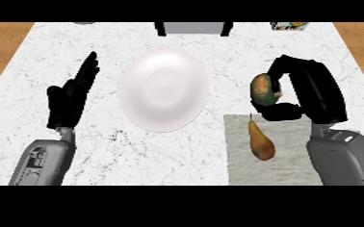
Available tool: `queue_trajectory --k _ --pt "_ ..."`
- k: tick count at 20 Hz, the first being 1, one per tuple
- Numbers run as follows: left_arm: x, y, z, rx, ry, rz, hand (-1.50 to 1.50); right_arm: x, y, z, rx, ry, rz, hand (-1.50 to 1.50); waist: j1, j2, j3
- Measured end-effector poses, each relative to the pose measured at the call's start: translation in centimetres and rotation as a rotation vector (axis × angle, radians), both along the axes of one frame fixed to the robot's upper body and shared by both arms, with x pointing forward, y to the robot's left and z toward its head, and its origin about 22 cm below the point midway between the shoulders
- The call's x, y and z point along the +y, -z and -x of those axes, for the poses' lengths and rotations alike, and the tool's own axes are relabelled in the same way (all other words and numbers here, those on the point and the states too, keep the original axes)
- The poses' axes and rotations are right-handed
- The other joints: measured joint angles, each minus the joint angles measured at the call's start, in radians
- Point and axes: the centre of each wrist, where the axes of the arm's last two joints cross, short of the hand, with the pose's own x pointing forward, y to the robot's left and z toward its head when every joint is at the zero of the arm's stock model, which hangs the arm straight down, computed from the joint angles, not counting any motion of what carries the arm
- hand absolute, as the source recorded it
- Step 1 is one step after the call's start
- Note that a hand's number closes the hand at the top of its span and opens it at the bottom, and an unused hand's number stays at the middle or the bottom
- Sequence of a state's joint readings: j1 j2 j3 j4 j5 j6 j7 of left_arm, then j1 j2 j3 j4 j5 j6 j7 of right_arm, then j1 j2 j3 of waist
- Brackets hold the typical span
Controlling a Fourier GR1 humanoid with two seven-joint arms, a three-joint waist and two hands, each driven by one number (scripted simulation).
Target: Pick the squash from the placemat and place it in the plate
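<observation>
Right hand (316, 91) is curled round the squash (264, 90) — fingers arched over its top, thumb tucked beneath — so log it as grasping. The squash sits just past the far edge of the placemat (280, 170), off the mat and to the right of the plate (163, 89), apart from its rim. It looks raised off the counter (142, 158), but you cannot confirm that from this steep angle. Left hand (71, 96) rests straight-fingered and released at the view's left, holding nothing. Risks for you to watch: the squash is rounded and only its left flank shows outside the grasp, so it could slip from the fingers during the sideways carry. Letting go short of the plate's middle could let it roll over the shallow rim, and a low carry could clip that rim and shove the plate. The pear (261, 142) lies on the placemat just below the thumb — a dip of the wrist could knock it. Hidden: the squash's right side and the contact behind the palm. A dark object (193, 28) and a box (290, 26) at the far edge are cropped and unreadable.
</observation>
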State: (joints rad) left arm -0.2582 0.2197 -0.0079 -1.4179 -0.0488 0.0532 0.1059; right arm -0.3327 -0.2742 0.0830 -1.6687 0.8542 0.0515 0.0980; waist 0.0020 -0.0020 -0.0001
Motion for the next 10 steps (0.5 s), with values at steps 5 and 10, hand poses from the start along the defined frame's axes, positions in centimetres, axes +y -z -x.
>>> queue_trajectory --k 5,10 --pt "0.1 -0.1 0.4 -0.004 0.005 -0.012 0.0 4.0 -2.0 -1.1 0.008 -0.112 -0.074 1.5 0.004 0.001 0.0" --pt "-0.4 -0.2 -0.1 -0.007 0.002 -0.009 0.0 9.0 -1.6 -2.9 0.076 -0.161 -0.119 1.5 0.007 0.003 0.0"
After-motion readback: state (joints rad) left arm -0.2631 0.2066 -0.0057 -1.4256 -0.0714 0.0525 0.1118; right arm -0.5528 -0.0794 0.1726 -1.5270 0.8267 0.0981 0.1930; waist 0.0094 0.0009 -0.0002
